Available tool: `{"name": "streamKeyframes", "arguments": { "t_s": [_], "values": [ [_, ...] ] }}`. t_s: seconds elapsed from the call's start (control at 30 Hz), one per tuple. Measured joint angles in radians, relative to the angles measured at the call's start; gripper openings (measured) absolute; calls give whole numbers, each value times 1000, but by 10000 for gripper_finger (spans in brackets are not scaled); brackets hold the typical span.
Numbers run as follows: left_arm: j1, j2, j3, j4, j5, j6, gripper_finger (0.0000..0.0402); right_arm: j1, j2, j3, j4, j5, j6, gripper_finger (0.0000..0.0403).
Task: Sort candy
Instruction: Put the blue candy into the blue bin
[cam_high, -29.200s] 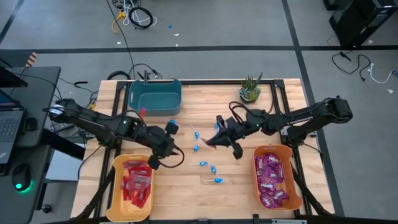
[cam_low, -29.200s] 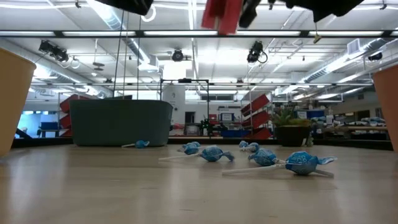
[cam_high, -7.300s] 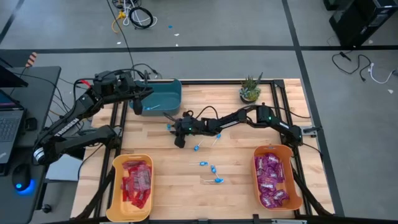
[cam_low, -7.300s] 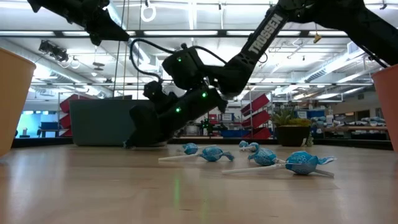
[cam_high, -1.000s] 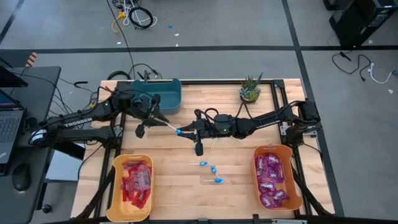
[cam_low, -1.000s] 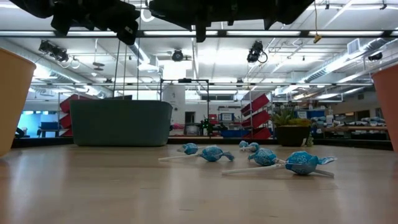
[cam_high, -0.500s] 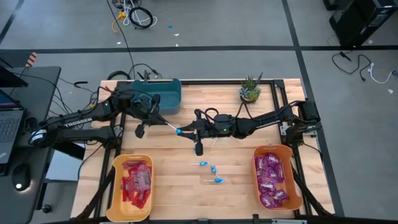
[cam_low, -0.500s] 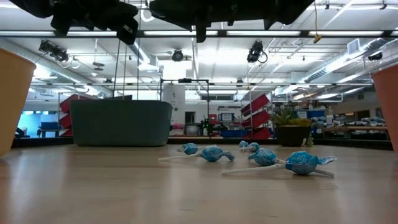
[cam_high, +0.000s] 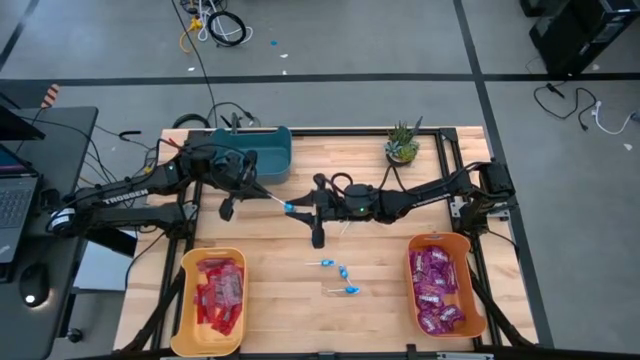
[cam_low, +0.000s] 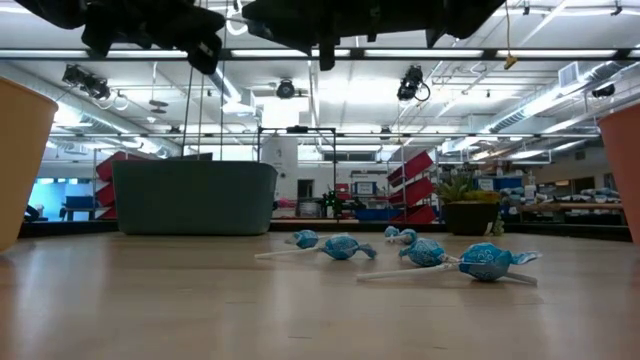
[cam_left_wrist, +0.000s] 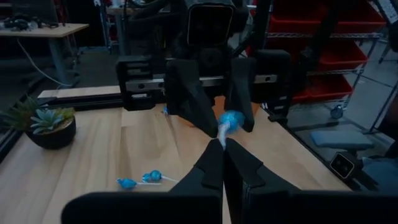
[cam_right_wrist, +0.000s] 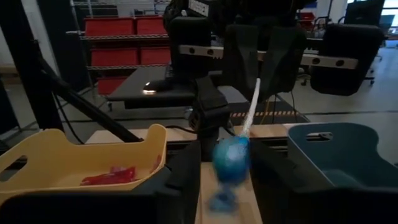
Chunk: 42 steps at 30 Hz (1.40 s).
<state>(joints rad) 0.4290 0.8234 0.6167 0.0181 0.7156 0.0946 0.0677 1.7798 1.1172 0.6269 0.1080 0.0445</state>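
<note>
Mid-air over the counter (cam_high: 400, 250), the left claw (cam_high: 262, 193) is pinched tight on the white stick of a blue lollipop (cam_high: 289, 208). The right claw (cam_high: 305, 208) sits around the blue head, fingers (cam_right_wrist: 186, 168) parted either side of it. More lollipops (cam_high: 341, 272) lie on the counter, near the middle.

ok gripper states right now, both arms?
Left gripper: shut on the lollipop stick.
Right gripper: open around the lollipop's head.
</note>
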Motion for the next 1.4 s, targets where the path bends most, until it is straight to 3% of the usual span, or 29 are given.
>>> {"name": "streamKeyframes", "arguments": {
  "t_s": [0.33,0.67,0.77,0.97,1.07,1.27,1.4],
  "values": [
    [6,-5,0,20,-12,-43,0,0,0,1,-14,54,15,180],
    [97,-121,1,-1,-51,-78,0,0,0,1,-194,173,62,209],
    [133,-149,3,-70,-175,-77,0,0,0,1,-220,180,86,210],
    [186,-140,43,-343,-613,-92,0,0,0,1,-233,180,103,209],
    [200,-124,55,-462,-760,-106,0,-2,0,1,-234,181,103,209],
    [218,-84,73,-642,-881,-126,0,-9,0,1,-231,183,114,209],
    [220,-52,89,-740,-888,-135,0,-11,0,1,-231,183,121,208]
  ]
}}
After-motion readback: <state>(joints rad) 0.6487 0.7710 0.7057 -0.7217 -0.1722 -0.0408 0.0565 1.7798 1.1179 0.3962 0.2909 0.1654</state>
